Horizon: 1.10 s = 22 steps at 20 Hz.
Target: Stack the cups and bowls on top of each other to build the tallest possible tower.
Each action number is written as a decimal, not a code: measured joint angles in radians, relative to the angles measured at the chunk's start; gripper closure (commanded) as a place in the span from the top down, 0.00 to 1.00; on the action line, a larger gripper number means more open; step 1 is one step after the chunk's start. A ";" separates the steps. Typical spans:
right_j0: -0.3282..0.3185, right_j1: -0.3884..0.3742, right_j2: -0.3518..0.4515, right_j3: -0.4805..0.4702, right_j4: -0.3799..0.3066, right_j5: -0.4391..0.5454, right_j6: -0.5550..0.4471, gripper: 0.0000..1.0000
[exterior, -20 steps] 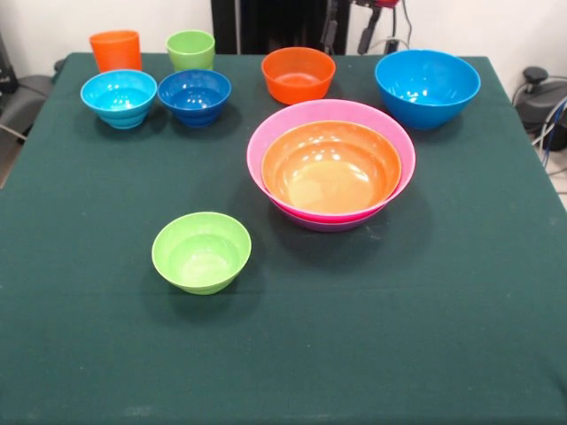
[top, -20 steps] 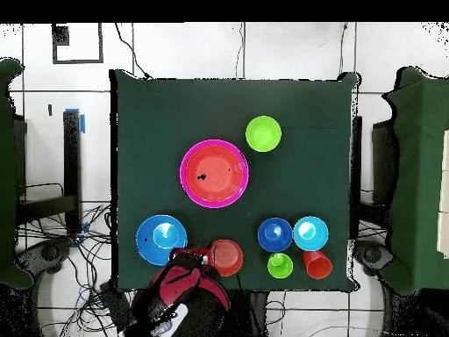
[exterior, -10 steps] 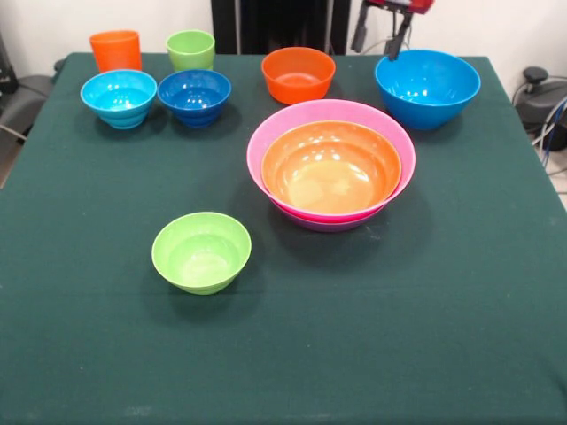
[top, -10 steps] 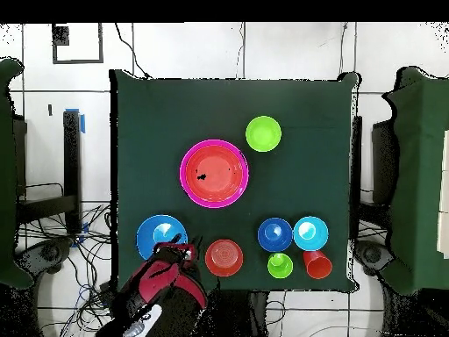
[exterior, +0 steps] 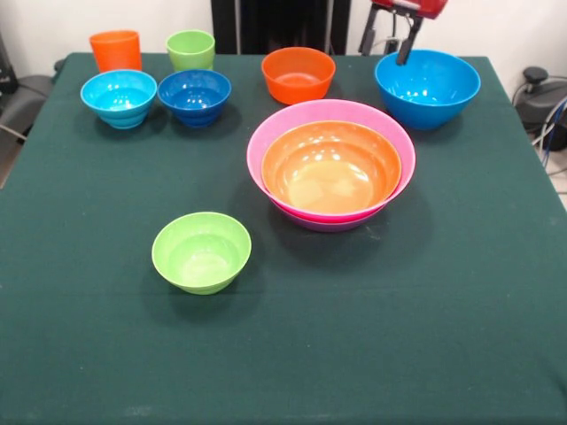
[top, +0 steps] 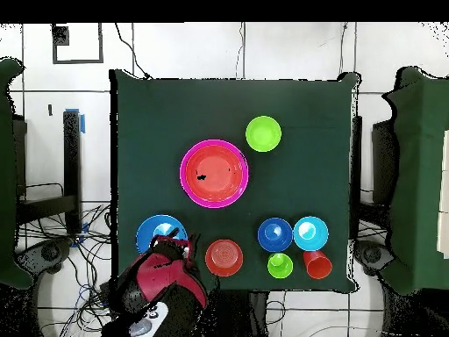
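Sliding sideways, my hand (exterior: 391,41) is now hanging over the big blue bowl's (exterior: 428,88) rim, fingers spread apart and holding nothing.
Green cloth is covering the surface (exterior: 443,310); the tower (exterior: 331,165) is sitting mid-surface, white wall (exterior: 523,27) standing behind.

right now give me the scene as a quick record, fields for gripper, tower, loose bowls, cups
gripper: gripper open, empty, above the far rim of the big blue bowl
tower: wide orange bowl nested in pink bowl, purple bowl edge showing beneath
loose bowls: big blue bowl, small orange bowl, dark-blue bowl, light-blue bowl, lime-green bowl alone nearest the camera
cups: orange cup and lime-green cup, upright, unstacked, at the far edge
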 measured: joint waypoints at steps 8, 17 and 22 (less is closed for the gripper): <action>-0.135 -0.019 0.093 0.082 0.178 0.000 0.089 1.00; -0.148 -0.026 0.104 0.127 0.216 0.014 0.119 1.00; -0.137 -0.037 0.100 0.128 0.204 0.035 0.119 1.00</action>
